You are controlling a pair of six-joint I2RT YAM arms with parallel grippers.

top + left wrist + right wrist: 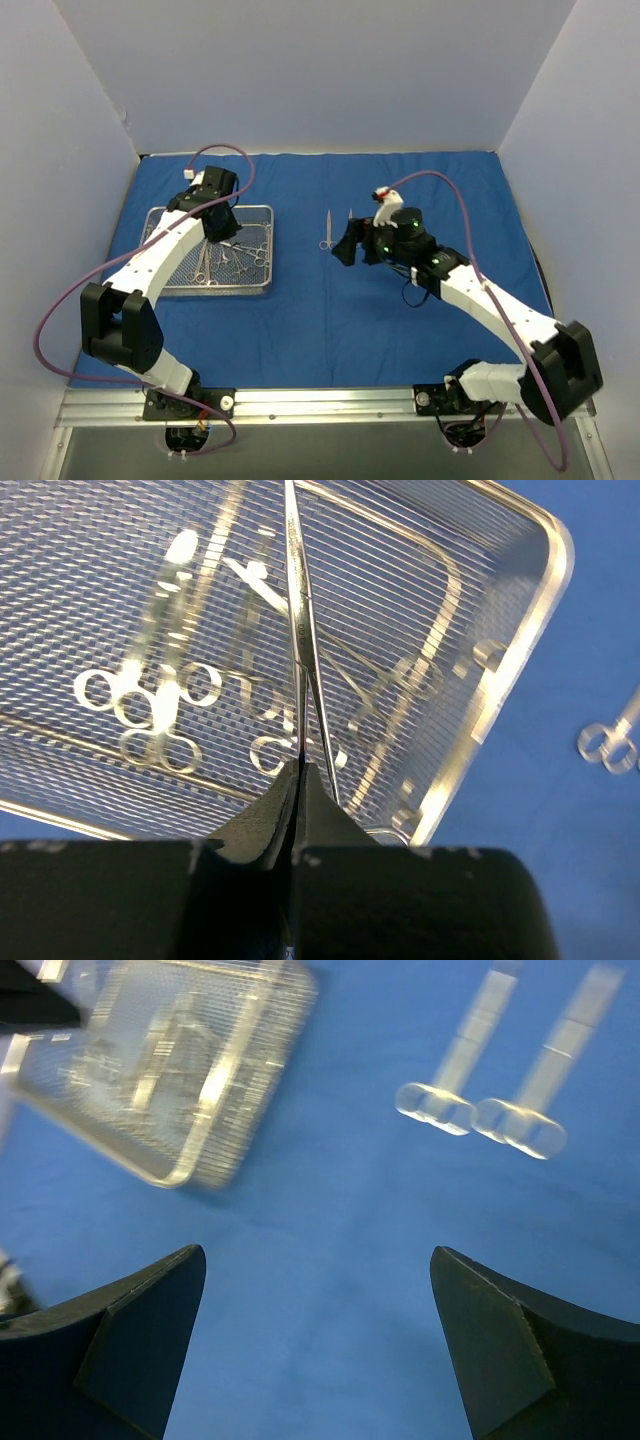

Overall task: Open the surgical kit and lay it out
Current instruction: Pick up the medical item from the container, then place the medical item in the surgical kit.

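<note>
From above, one cloth [330, 330] is seen spread flat, with one tray [230, 291] lying at its 9 o'clock. Two instruments [327, 232] are laid side by side near its middle, at 11 o'clock of the right gripper [345, 248]. What is hidden there is shown by the left wrist view: the left gripper [300, 778] is clenched on one held instrument [300, 630] above the tray. Several more lie in the tray, overlapped and not surely counted. In the right wrist view the right fingers [140, 1330] are seen spread wide, with nothing between them.
</note>
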